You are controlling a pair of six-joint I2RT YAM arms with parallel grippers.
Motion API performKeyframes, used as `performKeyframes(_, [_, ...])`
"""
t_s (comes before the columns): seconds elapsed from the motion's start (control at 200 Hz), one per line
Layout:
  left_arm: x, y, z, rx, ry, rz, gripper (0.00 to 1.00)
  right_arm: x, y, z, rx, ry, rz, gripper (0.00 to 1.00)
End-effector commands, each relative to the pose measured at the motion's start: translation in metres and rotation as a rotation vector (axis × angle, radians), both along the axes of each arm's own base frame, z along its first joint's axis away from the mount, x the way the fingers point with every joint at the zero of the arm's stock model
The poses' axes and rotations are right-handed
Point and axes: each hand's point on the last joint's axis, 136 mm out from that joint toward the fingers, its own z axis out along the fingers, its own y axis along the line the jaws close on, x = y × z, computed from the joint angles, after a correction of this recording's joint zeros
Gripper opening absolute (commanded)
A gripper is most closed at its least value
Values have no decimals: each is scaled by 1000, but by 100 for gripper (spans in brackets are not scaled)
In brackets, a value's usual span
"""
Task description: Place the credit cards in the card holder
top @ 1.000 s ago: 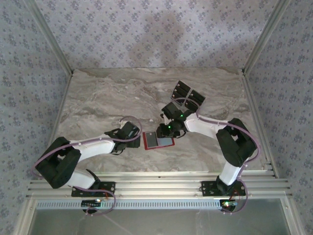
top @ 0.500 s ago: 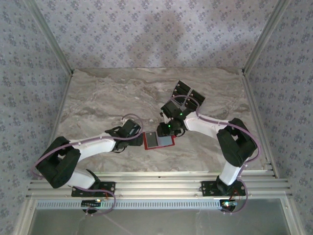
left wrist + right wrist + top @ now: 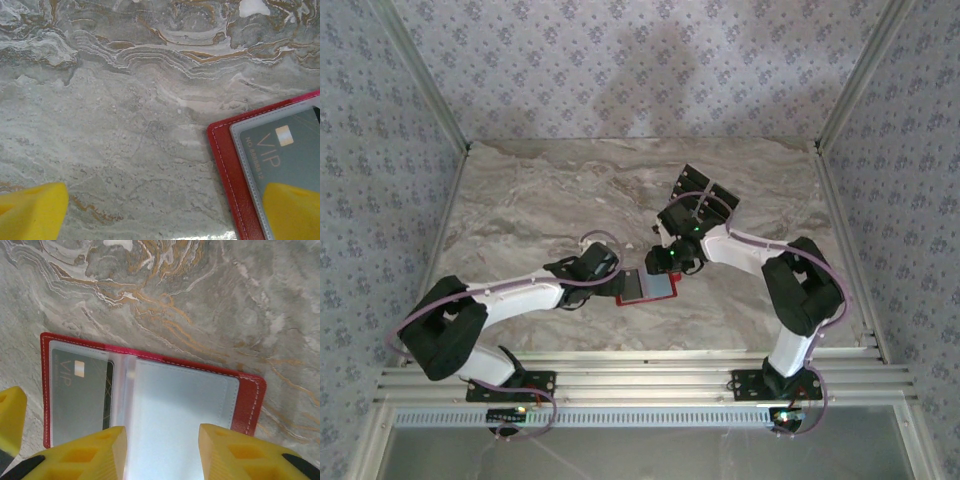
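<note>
The surface has much free room to the left and behind. The card holder lies open near its middle, one VIP card in a pocket; the other credit cards sit beyond it. The left claw, wide, and the right claw, half-open and empty, crowd the holder: a nudge could slide it.

One red card holder, one VIP card, a few loose black cards, two claws.
</note>
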Motion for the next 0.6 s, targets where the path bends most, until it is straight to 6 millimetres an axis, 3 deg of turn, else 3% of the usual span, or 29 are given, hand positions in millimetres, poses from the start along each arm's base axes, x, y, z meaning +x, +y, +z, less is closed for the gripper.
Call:
performKeyframes(0.0, [4,-6,6,-13,-13,9,100,-3,6,-9,7,24,30,44])
performKeyframes(0.285, [1,-7,9,-32,-20,7,100,-24,22,-24,21,73,41,44])
performKeyframes(0.595, [-15,-11,16,-115,-35,0,100,-24,34,-28,59,97,-13,44])
